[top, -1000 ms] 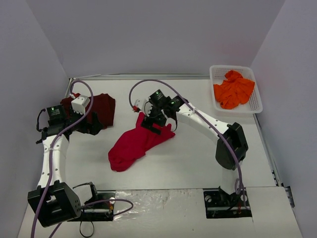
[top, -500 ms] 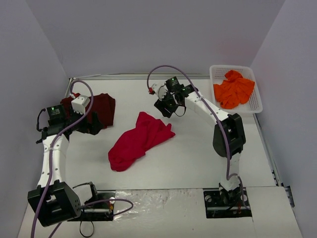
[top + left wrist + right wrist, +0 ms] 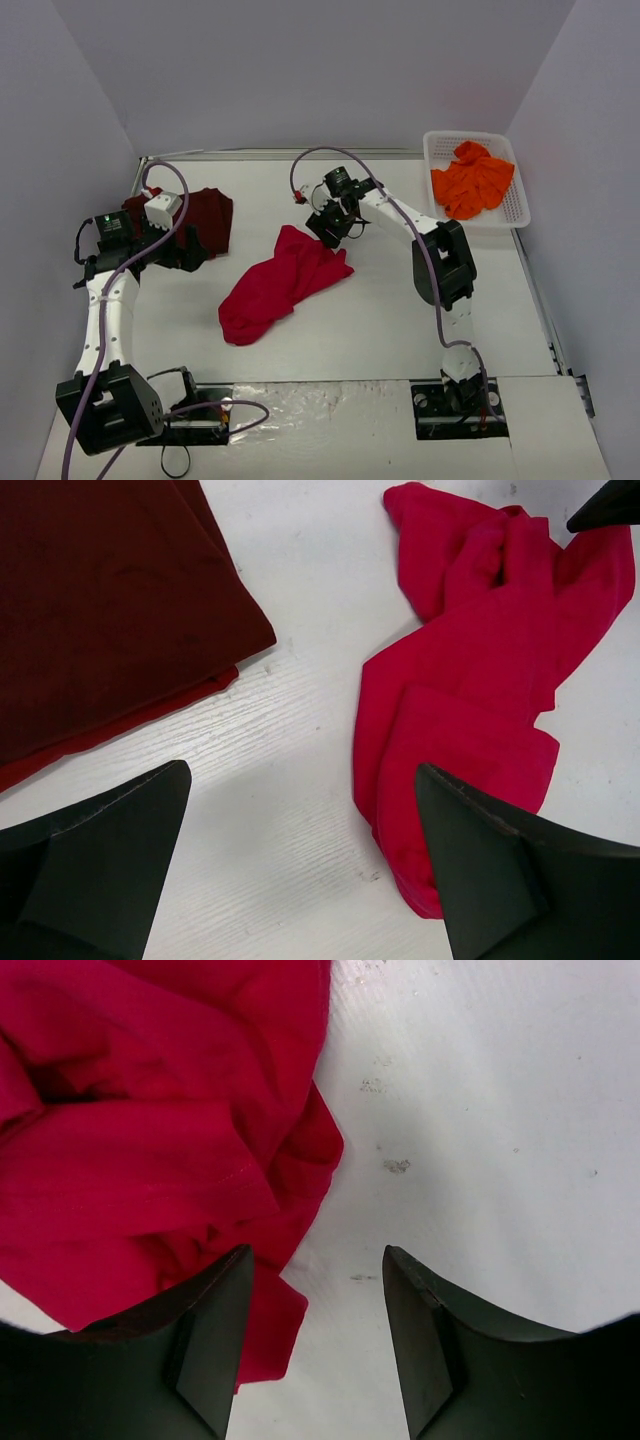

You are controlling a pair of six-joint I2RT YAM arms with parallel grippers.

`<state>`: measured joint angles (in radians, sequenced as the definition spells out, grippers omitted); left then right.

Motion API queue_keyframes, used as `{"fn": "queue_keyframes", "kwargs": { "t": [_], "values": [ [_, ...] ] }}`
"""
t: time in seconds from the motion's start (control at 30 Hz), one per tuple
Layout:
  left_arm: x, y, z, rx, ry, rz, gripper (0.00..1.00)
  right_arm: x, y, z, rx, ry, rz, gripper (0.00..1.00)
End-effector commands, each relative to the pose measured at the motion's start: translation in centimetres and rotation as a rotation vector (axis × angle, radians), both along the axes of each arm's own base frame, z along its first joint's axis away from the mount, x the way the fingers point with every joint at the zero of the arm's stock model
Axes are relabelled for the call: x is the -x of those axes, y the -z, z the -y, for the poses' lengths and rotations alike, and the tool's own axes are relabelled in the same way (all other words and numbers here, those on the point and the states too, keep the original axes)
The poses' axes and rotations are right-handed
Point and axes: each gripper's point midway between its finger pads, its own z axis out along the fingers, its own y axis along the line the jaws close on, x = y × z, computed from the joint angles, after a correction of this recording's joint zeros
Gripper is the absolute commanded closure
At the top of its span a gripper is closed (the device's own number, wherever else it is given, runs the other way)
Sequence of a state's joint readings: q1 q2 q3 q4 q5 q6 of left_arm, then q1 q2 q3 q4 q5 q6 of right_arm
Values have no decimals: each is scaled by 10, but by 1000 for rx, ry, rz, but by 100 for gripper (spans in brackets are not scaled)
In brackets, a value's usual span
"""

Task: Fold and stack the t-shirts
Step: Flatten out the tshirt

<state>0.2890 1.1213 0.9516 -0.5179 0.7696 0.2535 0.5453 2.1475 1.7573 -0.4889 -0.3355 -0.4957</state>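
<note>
T-shirts, 3: bright red cloth shirt [image 3: 280,285] crumpled mid-table; dark maroon shirt [image 3: 205,220] folded, far left; orange shirt [image 3: 472,180] bunched in white plastic lattice basket [image 3: 519,214], 1. Grippers, 2: left gripper [image 3: 300,790] spread wide, empty; right gripper [image 3: 315,1260] parted, empty, at red shirt's edge.

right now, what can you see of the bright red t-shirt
The bright red t-shirt is soft plain cloth, crumpled into a long wrinkled heap, unfolded, lying on the white table, slanting from near left to far right. It lies apart from the maroon shirt. The right gripper hangs over its far edge, jaws apart, holding nothing.
</note>
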Motion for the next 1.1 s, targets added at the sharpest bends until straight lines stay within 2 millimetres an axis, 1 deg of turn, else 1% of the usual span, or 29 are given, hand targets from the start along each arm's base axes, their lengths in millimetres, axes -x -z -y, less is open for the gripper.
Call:
{"fn": "queue_keyframes", "kwargs": {
  "t": [0.0, 0.27, 0.4, 0.53, 0.57, 0.6, 0.63, 0.67, 0.7, 0.73, 0.8, 0.83, 0.9, 1.0, 1.03, 1.07],
  "values": [
    [-3, -5, 1, -3, 22, 31, 6, 3, 0, -9, -4, -29, -14, 50],
    [-4, -4, 0, -7, 22, 31, 6, 14, 22, -18, 22, -66, -52, 50],
    [-4, -5, 0, -7, 22, 31, 6, 23, 29, -27, 30, -99, -65, 50],
    [-4, -5, 1, -6, 23, 31, 6, 23, 38, -29, 54, -103, -68, 51],
    [-4, -5, 1, -6, 23, 32, 6, 22, 42, -29, 61, -101, -71, 52],
    [-3, -5, 1, -5, 23, 29, 6, 20, 44, -28, 66, -96, -70, 56],
    [-3, -5, 1, -6, 23, 31, 6, 19, 49, -25, 81, -86, -72, 61],
    [-3, -5, 1, -5, 23, 29, 6, 15, 49, -24, 83, -79, -66, 70],
    [-3, -5, 1, -5, 23, 29, 6, 14, 51, -22, 91, -75, -66, 73],
    [-3, -5, 1, -5, 23, 29, 6, 12, 55, -18, 102, -66, -68, 80],
    [-3, -5, 1, -4, 24, 30, 6, 8, 57, -12, 111, -52, -68, 87],
    [-3, -6, 2, -3, 26, 32, 6, 3, 57, -5, 124, -35, -57, 100],
    [-3, -6, 2, -1, 26, 33, 6, -4, 51, 1, 128, -10, -40, 100],
    [-3, -9, 3, 7, 30, 36, 6, -19, 19, 10, 121, 28, 35, 100],
    [-2, -9, 4, 13, 32, 33, 6, -24, -6, 10, 101, 34, 84, 100],
    [-3, -10, 6, 13, 36, 35, 6, -27, -20, 10, 92, 39, 115, 100]
  ]
}}
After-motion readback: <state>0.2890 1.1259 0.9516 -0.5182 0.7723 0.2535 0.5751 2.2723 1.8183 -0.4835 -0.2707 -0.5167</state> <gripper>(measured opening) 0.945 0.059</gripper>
